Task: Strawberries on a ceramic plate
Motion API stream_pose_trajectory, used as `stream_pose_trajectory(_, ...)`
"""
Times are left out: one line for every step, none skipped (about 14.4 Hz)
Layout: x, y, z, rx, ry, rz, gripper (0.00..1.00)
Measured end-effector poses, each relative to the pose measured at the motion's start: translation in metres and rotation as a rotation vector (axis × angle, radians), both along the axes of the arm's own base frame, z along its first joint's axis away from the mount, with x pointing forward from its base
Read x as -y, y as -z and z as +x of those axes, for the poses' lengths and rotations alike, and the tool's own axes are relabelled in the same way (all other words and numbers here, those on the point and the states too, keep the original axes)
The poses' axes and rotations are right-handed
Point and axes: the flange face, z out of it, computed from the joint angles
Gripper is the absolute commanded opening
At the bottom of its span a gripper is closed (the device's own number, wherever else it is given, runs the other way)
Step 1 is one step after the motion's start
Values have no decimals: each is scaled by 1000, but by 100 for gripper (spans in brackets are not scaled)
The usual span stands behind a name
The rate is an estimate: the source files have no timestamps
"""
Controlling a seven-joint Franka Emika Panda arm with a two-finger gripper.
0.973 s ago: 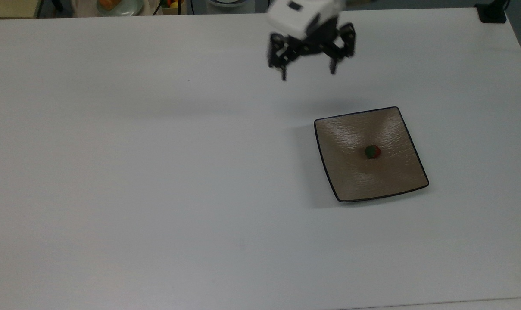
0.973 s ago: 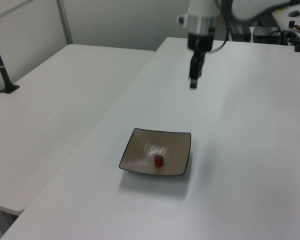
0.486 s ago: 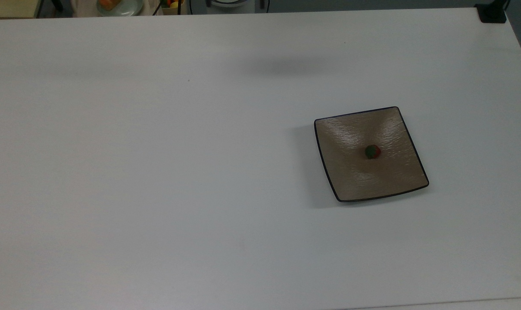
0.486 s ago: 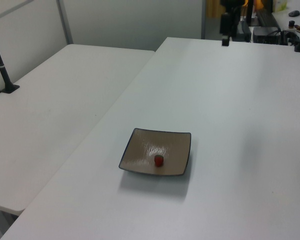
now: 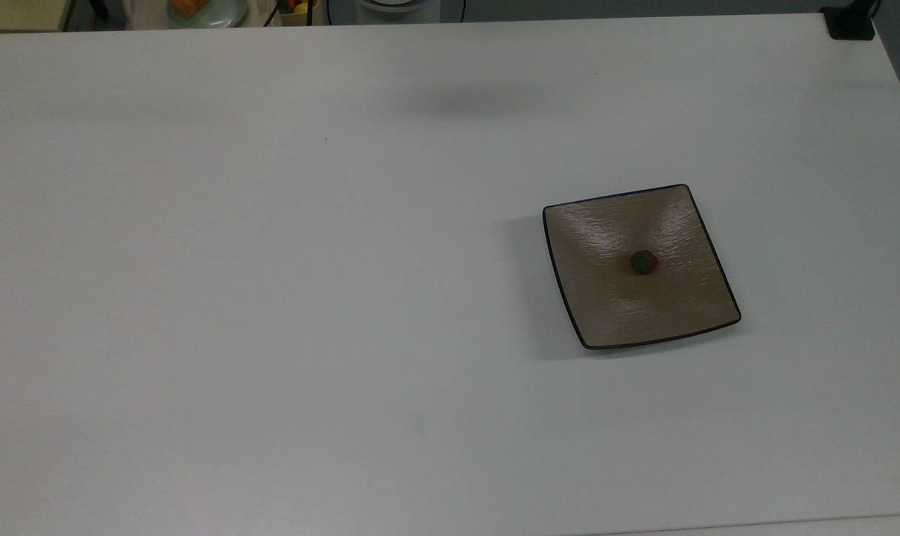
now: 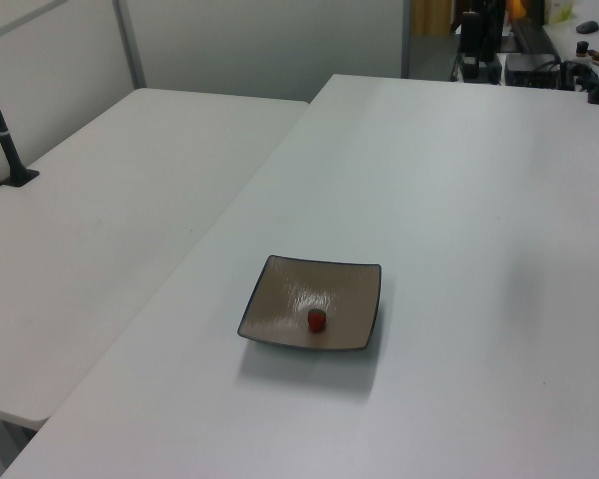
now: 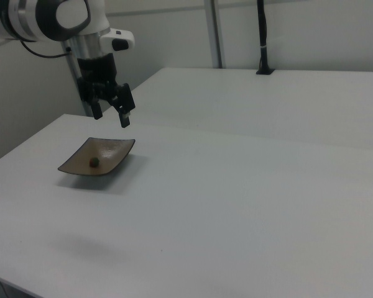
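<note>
Centrally on the square glossy tan-brown ceramic plate (image 5: 606, 298) (image 6: 285, 299) (image 7: 115, 149) lies the tiny red strawberry with green cap (image 5: 644, 262) (image 6: 317, 320) (image 7: 94, 162). Black two-finger end effector (image 7: 112, 117), fingers spread and empty, hangs above the plate's far edge in the right view. White table (image 5: 271, 298).

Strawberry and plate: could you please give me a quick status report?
Gripper jaws open, empty, raised above the table. Strawberry resting near the middle of the ceramic plate. Nothing in the way.
</note>
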Motion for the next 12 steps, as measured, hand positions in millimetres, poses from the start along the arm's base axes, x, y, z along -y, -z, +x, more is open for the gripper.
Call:
stream_pose_trajectory(1, 0, 1, 4, -22, 1, 100)
stream_pose_trajectory(2, -1, 2, 14, -50, 2, 100)
stream_pose_trajectory(3, -1, 3, 28, -82, 5, 100)
stream_pose_trajectory(3, -2, 5, 41, -111, 8, 100)
stream_pose_trajectory(2, -2, 6, 50, -131, 8, 100)
stream_pose_trajectory(2, -2, 7, 55, -139, 8, 100)
stream_pose_trajectory(1, -2, 7, 57, -144, 8, 100)
stream_pose_trajectory(1, -2, 7, 58, -147, 7, 100)
stream_pose_trajectory(-1, -2, 7, 58, -149, 7, 100)
stream_pose_trajectory(-3, -2, 7, 58, -153, 6, 100)
stream_pose_trajectory(-4, -2, 6, 58, -155, 6, 100)
stream_pose_trajectory(-5, -2, 6, 58, -158, 6, 100)
